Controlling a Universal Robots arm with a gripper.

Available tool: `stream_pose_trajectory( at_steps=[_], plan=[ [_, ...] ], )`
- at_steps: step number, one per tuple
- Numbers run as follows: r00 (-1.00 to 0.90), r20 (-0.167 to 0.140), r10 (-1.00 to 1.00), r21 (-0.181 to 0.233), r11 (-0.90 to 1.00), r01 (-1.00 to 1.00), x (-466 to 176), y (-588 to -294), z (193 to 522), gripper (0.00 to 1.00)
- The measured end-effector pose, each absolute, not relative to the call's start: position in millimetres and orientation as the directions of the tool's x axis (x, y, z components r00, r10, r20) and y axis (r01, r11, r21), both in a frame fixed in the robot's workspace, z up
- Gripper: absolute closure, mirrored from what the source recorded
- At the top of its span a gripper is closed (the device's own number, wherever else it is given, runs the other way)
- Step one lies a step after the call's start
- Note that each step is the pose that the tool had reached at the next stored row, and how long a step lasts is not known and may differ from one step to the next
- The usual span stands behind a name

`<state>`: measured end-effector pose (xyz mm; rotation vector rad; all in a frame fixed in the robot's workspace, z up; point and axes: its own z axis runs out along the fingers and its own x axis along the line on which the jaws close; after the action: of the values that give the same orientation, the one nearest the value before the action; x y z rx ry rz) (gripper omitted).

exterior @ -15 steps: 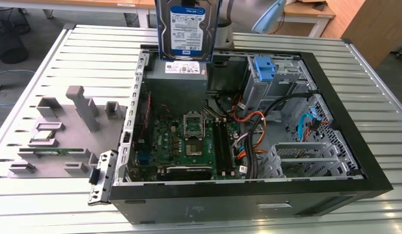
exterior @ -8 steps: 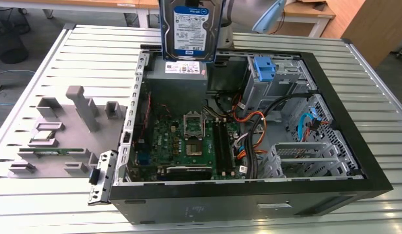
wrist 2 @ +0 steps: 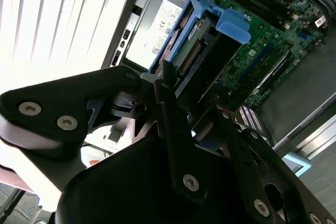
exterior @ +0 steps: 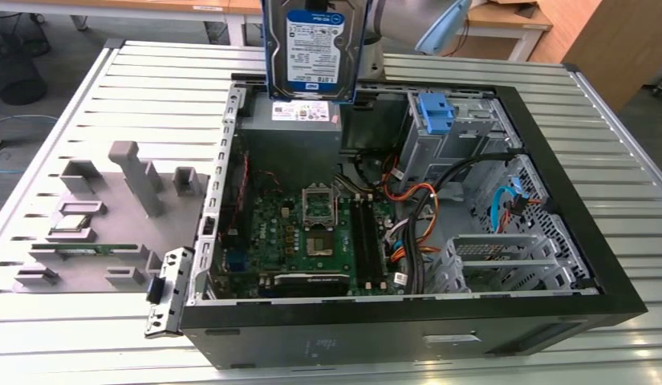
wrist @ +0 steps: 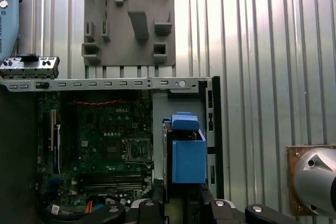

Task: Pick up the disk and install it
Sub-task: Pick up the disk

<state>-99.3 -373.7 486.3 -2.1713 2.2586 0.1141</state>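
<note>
The disk [exterior: 311,48] hangs upright above the far side of the open computer case [exterior: 416,321], its white-and-blue label facing the exterior camera. It is a silver drive clipped in a blue carrier frame. In the second wrist view the disk [wrist 2: 202,45] points away from my gripper [wrist 2: 194,103], whose black fingers [wrist 2: 169,98] are shut on its near end. The first wrist view shows the disk [wrist: 187,153] edge-on over the grey power supply [wrist: 178,103], with my gripper [wrist: 178,208] at the bottom of the picture.
Directly under the disk sits the power supply [exterior: 293,128], beside the motherboard [exterior: 309,233]. A taller blue bracket [exterior: 438,112] is fixed to the metal drive cage, with cables [exterior: 416,200] near it. A grey parts fixture [exterior: 95,224] lies on the slatted table at the exterior view's left.
</note>
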Motion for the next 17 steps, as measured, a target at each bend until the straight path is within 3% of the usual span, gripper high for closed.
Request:
stream_pose_trajectory(
  at_steps=[17],
  plan=[
    [-0.041,-0.055,-0.998,0.048,0.038,-0.998,-82,-374,486,0.65]
  ],
)
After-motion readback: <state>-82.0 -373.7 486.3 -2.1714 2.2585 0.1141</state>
